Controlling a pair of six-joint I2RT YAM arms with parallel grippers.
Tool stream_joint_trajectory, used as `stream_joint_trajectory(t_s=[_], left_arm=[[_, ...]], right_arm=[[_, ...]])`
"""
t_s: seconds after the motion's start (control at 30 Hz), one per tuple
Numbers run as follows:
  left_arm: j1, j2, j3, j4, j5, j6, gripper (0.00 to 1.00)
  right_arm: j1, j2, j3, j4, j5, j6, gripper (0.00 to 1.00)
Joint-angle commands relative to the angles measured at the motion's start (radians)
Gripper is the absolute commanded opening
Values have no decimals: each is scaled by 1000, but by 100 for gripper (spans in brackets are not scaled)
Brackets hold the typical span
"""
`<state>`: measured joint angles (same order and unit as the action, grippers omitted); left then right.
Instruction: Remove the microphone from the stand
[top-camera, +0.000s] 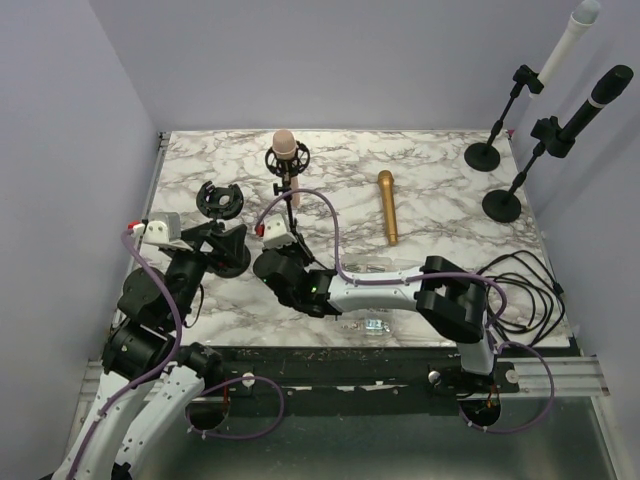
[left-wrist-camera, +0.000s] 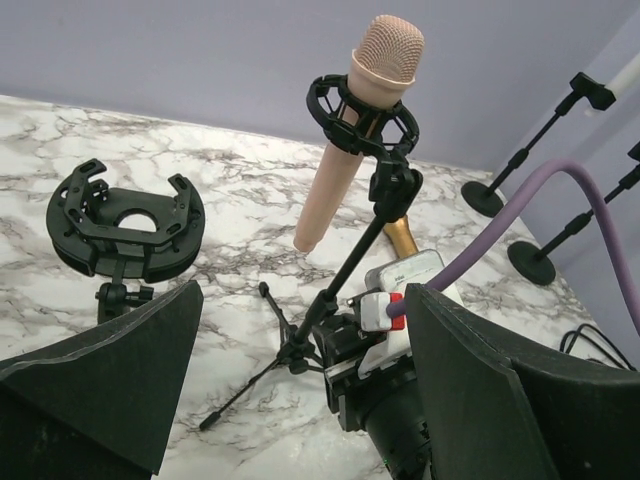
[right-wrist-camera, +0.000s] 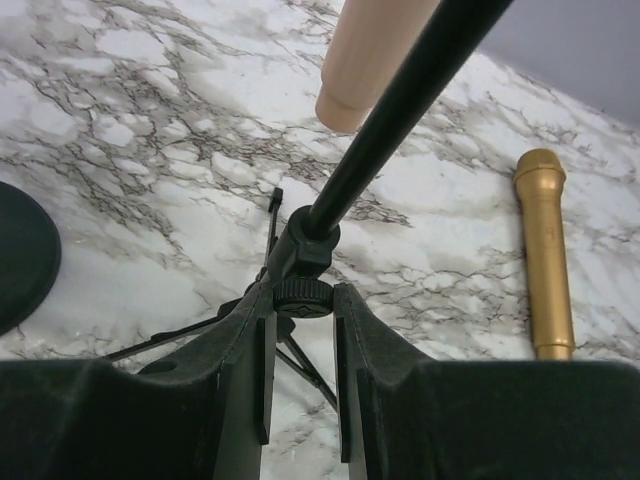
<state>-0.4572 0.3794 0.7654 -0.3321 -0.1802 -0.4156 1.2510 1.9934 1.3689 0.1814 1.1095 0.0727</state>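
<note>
Right gripper (right-wrist-camera: 303, 300): pinching stand (right-wrist-camera: 400, 110) at its lower knob
Left gripper (left-wrist-camera: 303, 295): spread wide, left of stand
Around: empty shock mount (left-wrist-camera: 125, 220) left of stand, gold microphone (right-wrist-camera: 545, 250) right
Microphone (left-wrist-camera: 352, 150): pink, tilted, clipped atop stand

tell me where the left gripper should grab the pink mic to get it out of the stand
Grip the pink microphone on its bare lower handle, below the shock mount, coming from the left as the left wrist camera sees it. The handle hangs free and tilted there; the tripod stand pole and the clamped right gripper crowd its right. The left gripper is open.
</note>
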Motion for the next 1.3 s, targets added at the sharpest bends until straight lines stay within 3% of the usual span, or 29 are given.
stream_joint_trajectory(t_s=[0.0, 0.17, 0.33, 0.5, 0.63, 1.03, 1.27], left_arm=[[9, -28, -14, 4, -55, 1, 84], [9, -26, -15, 2, -60, 3, 84], [11, -17, -14, 4, -52, 2, 84], [14, -14, -14, 4, -45, -1, 84], [20, -17, -15, 7, -37, -2, 84], [21, -32, -18, 6, -42, -4, 84], [22, -45, -18, 5, -53, 0, 84]], right_arm=[[-5, -2, -24, -9, -17, -133, 33], [-5, -91, -15, -118, -136, 27, 55], [-4, -271, -115, -107, -284, 89, 74], [-8, -518, -284, 7, -425, 79, 88], [-45, -585, -246, -56, -484, 97, 93], [-247, -345, 96, -221, -816, 163, 95], [-258, -123, 323, -296, -746, 77, 97]])
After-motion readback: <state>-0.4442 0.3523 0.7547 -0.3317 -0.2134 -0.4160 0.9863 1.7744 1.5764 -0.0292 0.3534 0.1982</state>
